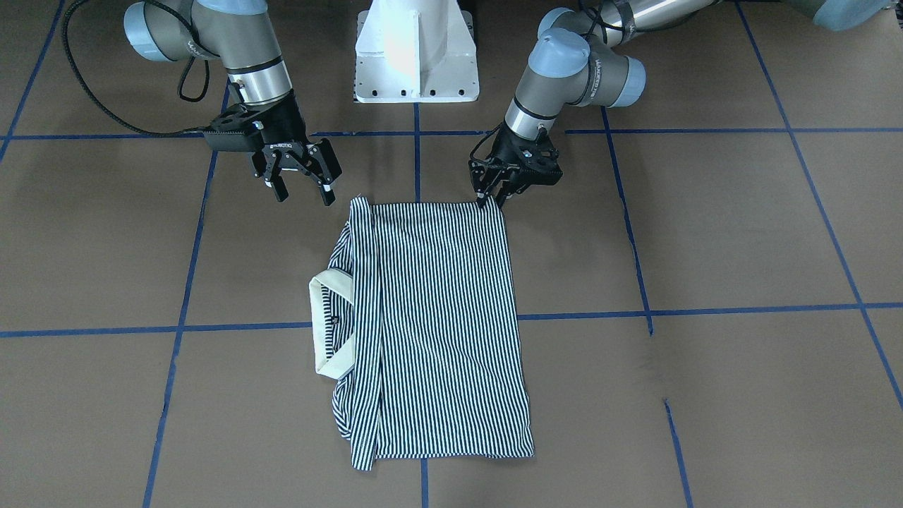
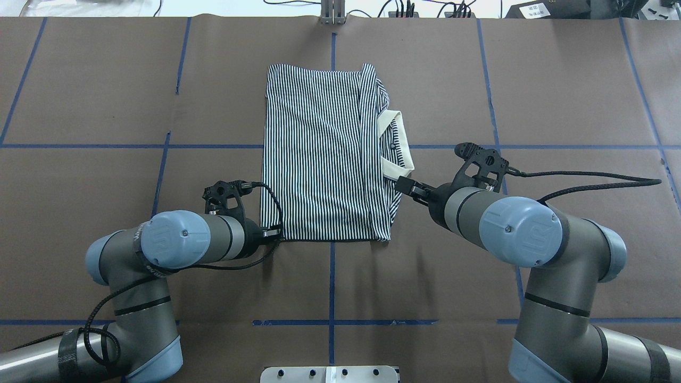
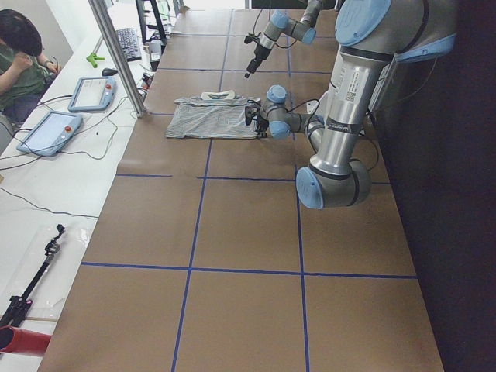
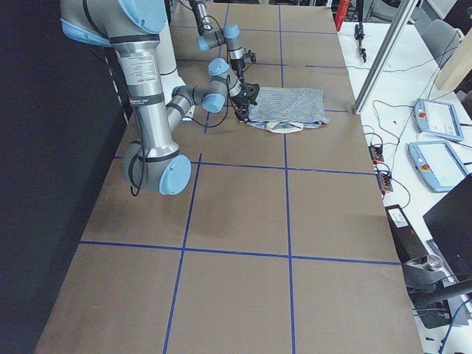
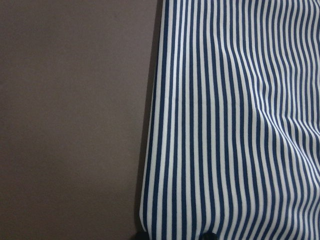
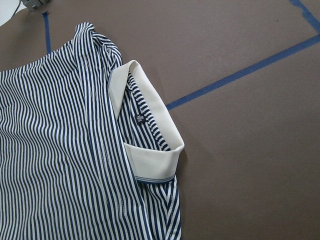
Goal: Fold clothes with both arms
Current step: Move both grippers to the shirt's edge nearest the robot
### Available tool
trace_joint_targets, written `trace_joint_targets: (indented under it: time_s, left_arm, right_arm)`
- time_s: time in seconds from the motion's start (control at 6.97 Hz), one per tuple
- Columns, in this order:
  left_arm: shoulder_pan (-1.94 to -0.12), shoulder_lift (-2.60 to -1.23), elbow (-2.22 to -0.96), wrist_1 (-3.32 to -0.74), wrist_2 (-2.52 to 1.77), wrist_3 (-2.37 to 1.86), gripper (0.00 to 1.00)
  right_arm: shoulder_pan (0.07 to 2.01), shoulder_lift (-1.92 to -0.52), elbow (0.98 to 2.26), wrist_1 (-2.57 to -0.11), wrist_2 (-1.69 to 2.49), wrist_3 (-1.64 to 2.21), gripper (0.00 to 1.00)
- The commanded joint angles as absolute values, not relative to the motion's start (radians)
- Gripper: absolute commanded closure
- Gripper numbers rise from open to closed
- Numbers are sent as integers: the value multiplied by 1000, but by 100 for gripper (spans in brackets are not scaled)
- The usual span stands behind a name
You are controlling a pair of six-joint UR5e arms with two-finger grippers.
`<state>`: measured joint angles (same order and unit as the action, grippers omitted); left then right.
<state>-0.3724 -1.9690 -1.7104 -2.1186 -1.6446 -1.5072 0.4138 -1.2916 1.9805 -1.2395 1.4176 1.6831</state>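
Note:
The striped polo shirt lies flat on the brown table with its sides folded in. Its cream collar points toward the right arm's side. The shirt also shows in the overhead view and fills about the right half of the left wrist view. The collar shows in the right wrist view. My left gripper is low at the shirt's near corner, with its fingertips a little apart over the shirt's edge. My right gripper is open and empty. It hovers just off the other near corner, beside the collar.
The white pedestal base stands at the robot's side of the table. Blue tape lines cross the brown surface. Beyond the far table edge are teach pendants, a metal post and a seated person.

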Motion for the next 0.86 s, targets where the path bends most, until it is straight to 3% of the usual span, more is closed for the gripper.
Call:
trace_joint_targets:
  time_s: [0.0, 0.29, 0.57, 0.72]
  left_arm:
    - [-373, -1971, -1721, -2118, -1643, -1506, 100]
    - [-373, -1971, -1724, -2117, -1643, -1506, 100]
    - [-373, -1974, -1724, -2118, -1643, -1506, 100]
    - [-373, -1976, -1724, -2118, -1641, -1506, 100]
  right_arm:
    - [408, -1292, 1976, -1239, 1416, 1684, 0]
    - [391, -1290, 1971, -1241, 1410, 1695, 0]
    - [368, -1183, 1904, -1317, 1405, 1862, 17]
    - [353, -1130, 1857, -1386, 1393, 1917, 30]
